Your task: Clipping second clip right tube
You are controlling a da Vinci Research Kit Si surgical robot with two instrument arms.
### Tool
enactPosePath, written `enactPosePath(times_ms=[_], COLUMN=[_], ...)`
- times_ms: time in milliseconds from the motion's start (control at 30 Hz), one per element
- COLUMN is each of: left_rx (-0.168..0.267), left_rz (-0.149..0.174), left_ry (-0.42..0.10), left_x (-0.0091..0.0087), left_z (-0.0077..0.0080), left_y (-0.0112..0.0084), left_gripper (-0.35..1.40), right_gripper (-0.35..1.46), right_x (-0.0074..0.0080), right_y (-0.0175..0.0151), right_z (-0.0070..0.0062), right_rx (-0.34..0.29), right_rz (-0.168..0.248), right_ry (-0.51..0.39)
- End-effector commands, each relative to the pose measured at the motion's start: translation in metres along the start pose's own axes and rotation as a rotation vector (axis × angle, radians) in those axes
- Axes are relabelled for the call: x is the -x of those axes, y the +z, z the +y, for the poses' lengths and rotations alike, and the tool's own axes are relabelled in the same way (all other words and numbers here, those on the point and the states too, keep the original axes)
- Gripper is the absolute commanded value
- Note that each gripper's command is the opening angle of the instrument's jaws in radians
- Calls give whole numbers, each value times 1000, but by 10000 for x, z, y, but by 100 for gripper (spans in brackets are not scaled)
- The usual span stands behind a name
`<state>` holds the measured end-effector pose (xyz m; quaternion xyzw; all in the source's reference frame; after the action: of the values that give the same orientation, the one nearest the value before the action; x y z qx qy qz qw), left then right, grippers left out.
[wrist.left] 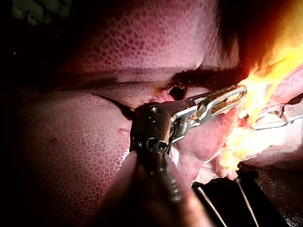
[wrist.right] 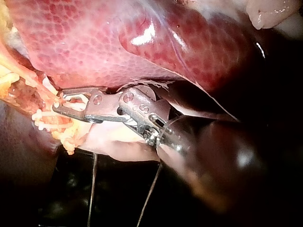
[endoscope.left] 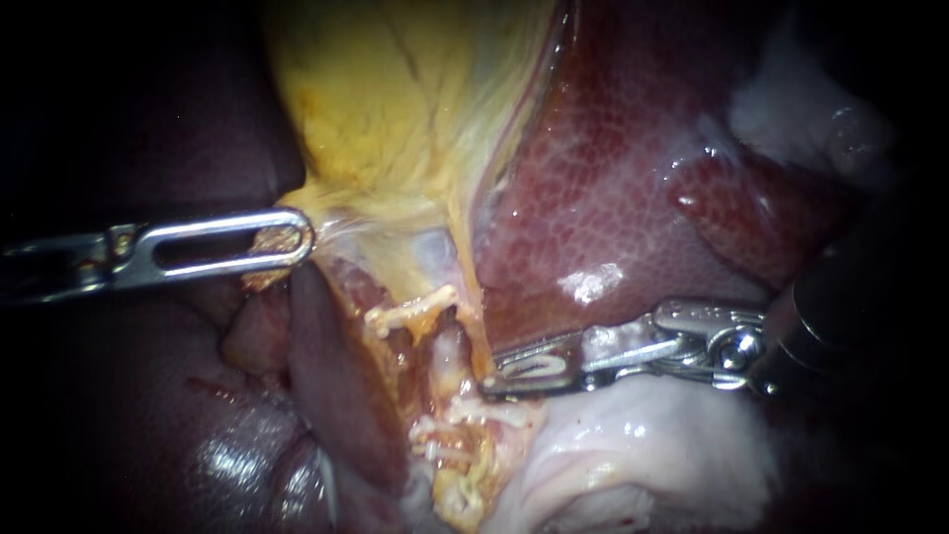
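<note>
Risks first. My right instrument (endoscope.left: pixel 491 377) is sitting at the 3 o'clock side of the tube (endoscope.left: pixel 450 353). If I'm squeezing with the tips only partway across, the new clip is biting half the wall and slipping or leaking. One clip (endoscope.left: pixel 489 412) is already lying across the tissue at 6 o'clock of my tips, close by, so crowding it means two clips fouling each other. The liver (endoscope.left: pixel 613 198) is running along my upper jaw at 12 o'clock, and a sloppy close is catching its edge. My left instrument (endoscope.left: pixel 289 238), out at 9 o'clock, is clamping the gallbladder (endoscope.left: pixel 395 109) near its neck. Too much traction there, I judge, is tearing tissue off the tube. Right jaws are standing slightly apart, tips touching or nearly touching the tube's edge. I can't tell if the tube is between them, or if a clip is loaded. Left jaws are pressed together on yellow gallbladder tissue.
</note>
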<state>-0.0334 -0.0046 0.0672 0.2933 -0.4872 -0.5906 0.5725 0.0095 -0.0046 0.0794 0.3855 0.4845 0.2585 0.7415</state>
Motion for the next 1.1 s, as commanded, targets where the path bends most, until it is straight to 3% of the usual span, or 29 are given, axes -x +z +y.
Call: enactPosePath(times_ms=[33,433,567,733,1100], left_rx=[1,1,1,1,1], left_rz=[-1,-1,-1,-1,-1], left_ry=[0,0,0,0,0], left_x=[0,0,0,0,-1], left_z=[0,-1,0,0,0], left_y=[0,0,-1,-1,0], left_gripper=[-35,-35,-35,-35,-35], right_gripper=[-5,2,30,41,49], right_x=[0,-1,-3,-7,-19], right_y=[0,-5,-13,-22,11], right_z=[0,-1,-1,-1,5], right_rx=[0,-2,-6,-9,8], right_rz=[0,0,-1,-1,7], right_ry=[0,1,3,7,12])
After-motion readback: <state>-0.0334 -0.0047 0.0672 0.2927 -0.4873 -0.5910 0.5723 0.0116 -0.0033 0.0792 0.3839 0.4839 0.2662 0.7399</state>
